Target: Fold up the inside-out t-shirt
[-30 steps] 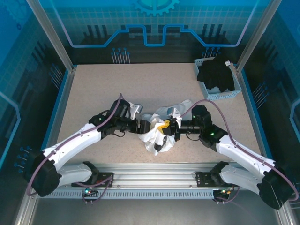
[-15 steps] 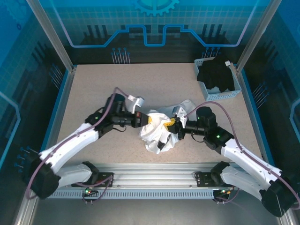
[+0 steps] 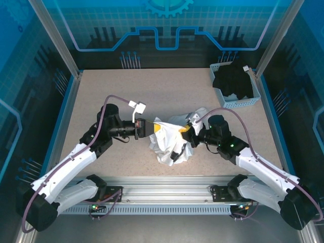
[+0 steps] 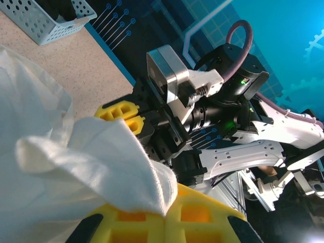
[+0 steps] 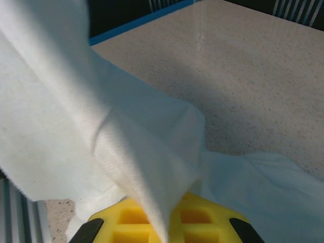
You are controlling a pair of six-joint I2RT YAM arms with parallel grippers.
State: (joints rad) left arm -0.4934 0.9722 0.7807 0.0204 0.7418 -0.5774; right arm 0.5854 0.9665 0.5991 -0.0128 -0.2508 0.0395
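The white t-shirt (image 3: 169,144) hangs bunched between my two grippers at the table's middle front, its lower part resting on the table. My left gripper (image 3: 158,128) is shut on a fold of the shirt at its left upper edge. In the left wrist view the yellow fingers (image 4: 202,217) pinch the white cloth (image 4: 76,162), with the right gripper (image 4: 124,115) facing it close by. My right gripper (image 3: 185,130) is shut on the shirt's right upper edge. In the right wrist view the cloth (image 5: 111,126) drapes down into the closed yellow fingers (image 5: 212,223).
A light blue basket (image 3: 238,103) holding a black garment (image 3: 234,81) stands at the back right corner; it also appears in the left wrist view as the basket (image 4: 48,23). Bare speckled tabletop (image 3: 101,96) lies to the left and behind. Blue rails edge the table.
The left gripper has risen, and the right gripper has shifted slightly farther back. The shirt's top edge has spread a little between them.
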